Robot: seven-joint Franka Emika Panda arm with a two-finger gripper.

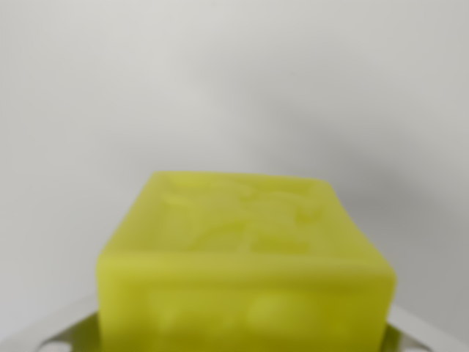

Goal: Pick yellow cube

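Close — yellow cube [245, 268] fills lower wrist view, blurred.

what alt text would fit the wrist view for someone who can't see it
A blurred, bright yellow cube with shapes moulded into its faces fills the lower centre of the wrist view. Pale grey gripper parts show at both bottom corners, and behind is a plain white surface.

Pale grey hand [242, 334] parts, blurred, at the lower corners.

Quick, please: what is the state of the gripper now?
Gripper: its jaws flank the yellow cube at the frame bottom; whether they clamp it cannot be told.
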